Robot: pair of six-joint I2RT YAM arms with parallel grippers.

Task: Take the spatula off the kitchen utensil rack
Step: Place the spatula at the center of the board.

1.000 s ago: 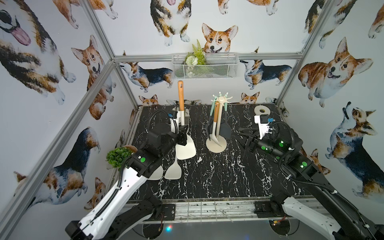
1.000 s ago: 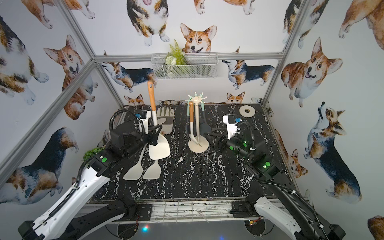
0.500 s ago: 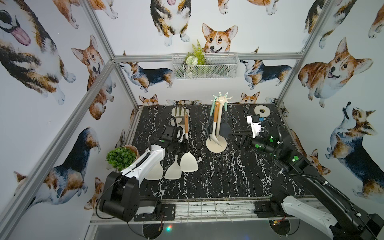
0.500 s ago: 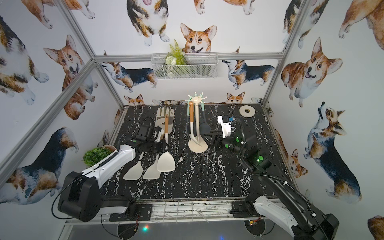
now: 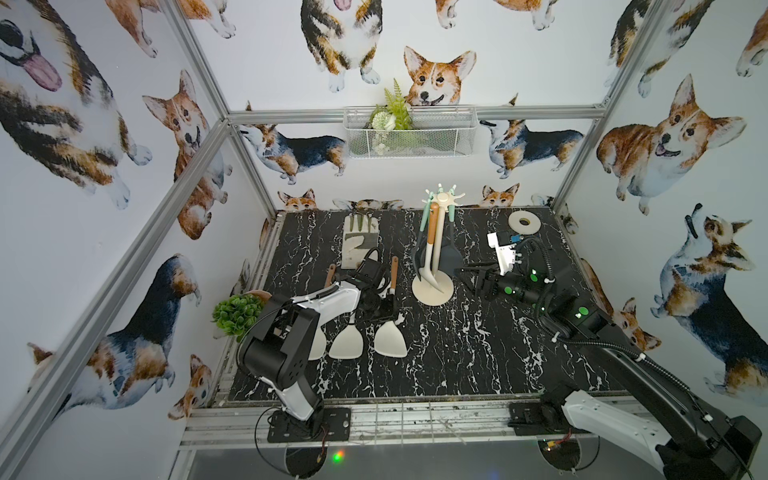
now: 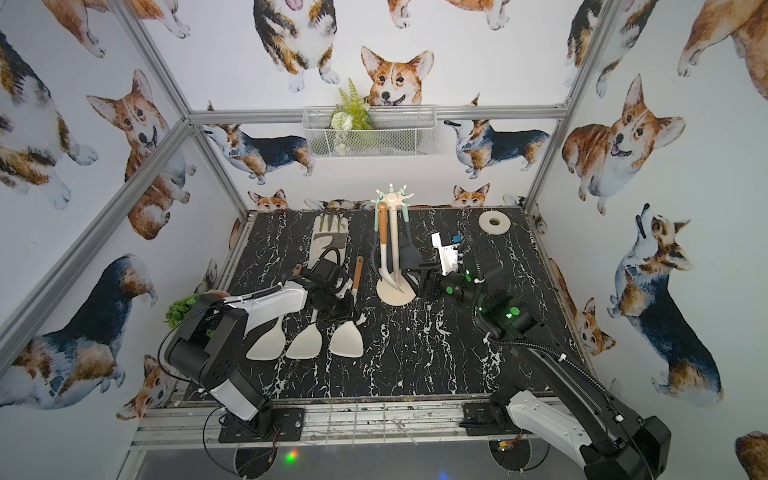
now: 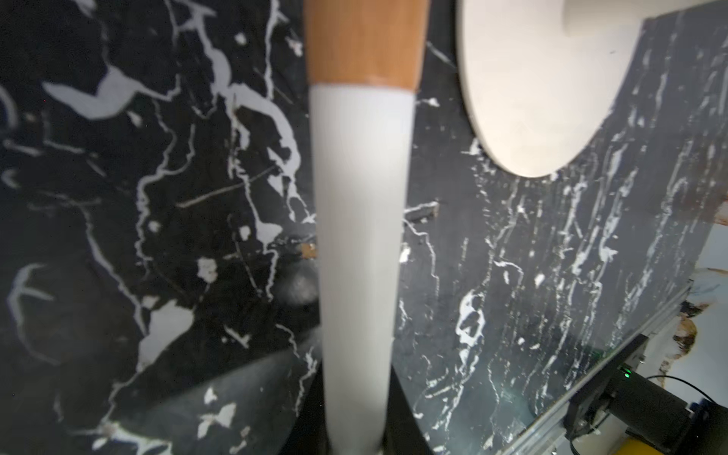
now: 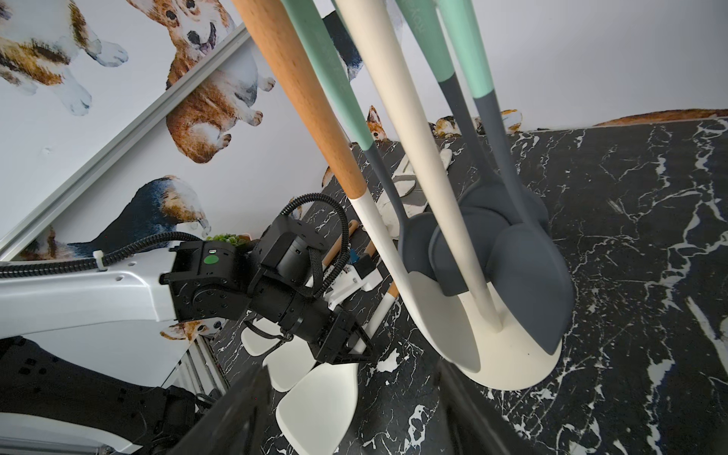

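The spatula (image 5: pixel 390 338), with a white blade and a wooden handle, lies blade-down on the black marble table, left of the kitchen utensil rack (image 5: pixel 434 291). My left gripper (image 5: pixel 384 305) is shut on its white neck (image 7: pixel 358 236); the right wrist view shows the same grip (image 8: pixel 354 346). The cream rack (image 6: pixel 395 291) still carries a wood-handled white utensil (image 8: pixel 315 110) and teal-handled grey ones (image 8: pixel 484 236). My right gripper (image 5: pixel 469 278) hangs open and empty just right of the rack's base (image 8: pixel 512 366).
Two more white spatulas (image 5: pixel 347 343) lie beside the held one. A work glove (image 5: pixel 359 243) lies behind them, a tape roll (image 5: pixel 523 222) at the back right, a potted plant (image 5: pixel 237 313) at the left edge. A wire basket (image 5: pixel 409 133) hangs on the back wall.
My left arm has brought the spatula down from upright in the air to the table beside the two others. The right gripper has edged closer to the rack's base.
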